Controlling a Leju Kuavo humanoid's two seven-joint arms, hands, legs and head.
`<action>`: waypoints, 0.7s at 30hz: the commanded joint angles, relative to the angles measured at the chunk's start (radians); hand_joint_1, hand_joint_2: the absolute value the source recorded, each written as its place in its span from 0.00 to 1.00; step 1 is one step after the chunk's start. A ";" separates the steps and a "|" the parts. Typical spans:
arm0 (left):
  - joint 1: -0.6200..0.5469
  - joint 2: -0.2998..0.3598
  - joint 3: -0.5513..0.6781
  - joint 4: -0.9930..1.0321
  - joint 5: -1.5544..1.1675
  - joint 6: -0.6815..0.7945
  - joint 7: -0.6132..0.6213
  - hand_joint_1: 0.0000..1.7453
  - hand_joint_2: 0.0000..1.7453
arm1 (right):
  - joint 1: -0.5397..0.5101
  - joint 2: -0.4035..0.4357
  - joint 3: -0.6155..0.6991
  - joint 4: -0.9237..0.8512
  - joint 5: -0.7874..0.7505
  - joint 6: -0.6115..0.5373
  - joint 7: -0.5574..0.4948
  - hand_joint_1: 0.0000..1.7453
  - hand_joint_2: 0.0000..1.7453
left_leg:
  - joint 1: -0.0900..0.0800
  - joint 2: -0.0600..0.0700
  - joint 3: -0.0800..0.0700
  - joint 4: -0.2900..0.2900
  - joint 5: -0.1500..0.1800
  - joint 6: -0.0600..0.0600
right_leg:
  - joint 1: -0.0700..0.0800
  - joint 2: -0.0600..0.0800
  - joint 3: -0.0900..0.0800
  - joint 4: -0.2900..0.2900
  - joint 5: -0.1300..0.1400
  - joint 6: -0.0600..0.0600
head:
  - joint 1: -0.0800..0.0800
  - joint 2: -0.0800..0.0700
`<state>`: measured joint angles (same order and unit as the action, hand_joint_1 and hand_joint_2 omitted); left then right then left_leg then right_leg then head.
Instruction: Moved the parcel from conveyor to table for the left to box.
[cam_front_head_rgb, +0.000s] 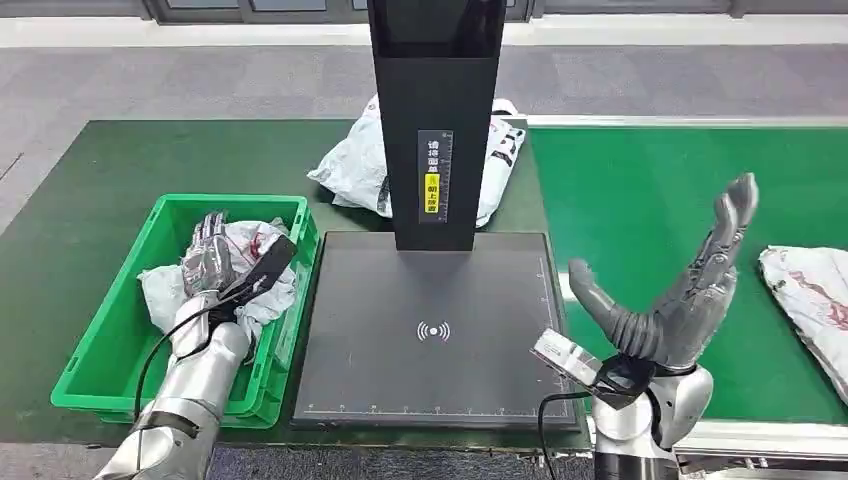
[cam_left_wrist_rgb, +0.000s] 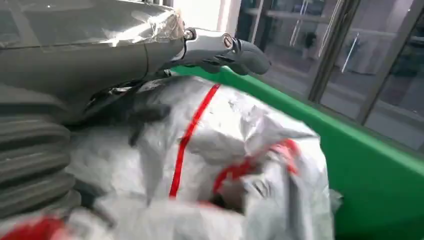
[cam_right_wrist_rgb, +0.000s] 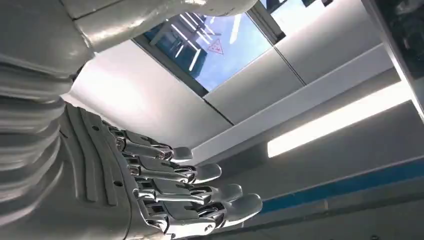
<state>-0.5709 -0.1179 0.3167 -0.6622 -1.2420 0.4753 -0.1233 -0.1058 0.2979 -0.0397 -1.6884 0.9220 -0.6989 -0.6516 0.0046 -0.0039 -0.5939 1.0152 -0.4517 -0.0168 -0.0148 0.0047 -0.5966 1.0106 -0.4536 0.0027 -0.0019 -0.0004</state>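
green table (cam_front_head_rgb: 90, 190), green conveyor (cam_front_head_rgb: 640, 190), grey floor (cam_front_head_rgb: 200, 80)

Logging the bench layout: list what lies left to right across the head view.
green bin with the left hand on a parcel → black scanner plate → right hand, raised → parcel on the conveyor.

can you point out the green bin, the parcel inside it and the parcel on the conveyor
green bin (cam_front_head_rgb: 108, 330): head view, on its left wall.
parcel in the bin (cam_front_head_rgb: 262, 238): head view, on the white wrap right of the left hand.
parcel on the conveyor (cam_front_head_rgb: 810, 290): head view, on its white top surface.
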 joint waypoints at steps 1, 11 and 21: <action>0.004 -0.030 0.089 0.014 0.055 -0.033 -0.035 0.00 0.00 | 0.070 0.051 -0.016 0.013 0.001 0.001 0.005 0.00 1.00 | 0.001 -0.001 0.004 -0.003 0.000 0.000 | 0.001 -0.002 0.005 -0.004 0.000 -0.001 | 0.000 0.000; 0.112 -0.060 0.085 -0.253 0.220 -0.050 -0.088 0.00 0.00 | 0.098 0.051 -0.034 -0.011 0.014 0.001 0.011 0.00 1.00 | 0.001 0.001 0.006 -0.004 -0.001 0.000 | 0.001 0.000 0.006 -0.004 0.000 -0.001 | 0.000 0.000; 0.149 -0.069 0.065 -0.340 0.237 -0.055 -0.090 0.00 0.00 | 0.108 0.051 -0.046 -0.026 0.016 0.001 0.015 0.00 1.00 | 0.000 0.001 0.003 -0.002 -0.001 0.000 | 0.001 0.000 0.002 -0.002 -0.001 0.000 | 0.000 0.000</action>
<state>-0.4567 -0.1720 0.3658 -0.9673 -1.0109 0.4265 -0.2132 -0.0894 0.2979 -0.0439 -1.7037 0.9369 -0.7004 -0.6371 0.0046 -0.0017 -0.5933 1.0152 -0.4523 -0.0172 -0.0147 0.0064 -0.5975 1.0105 -0.4537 0.0027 -0.0019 0.0000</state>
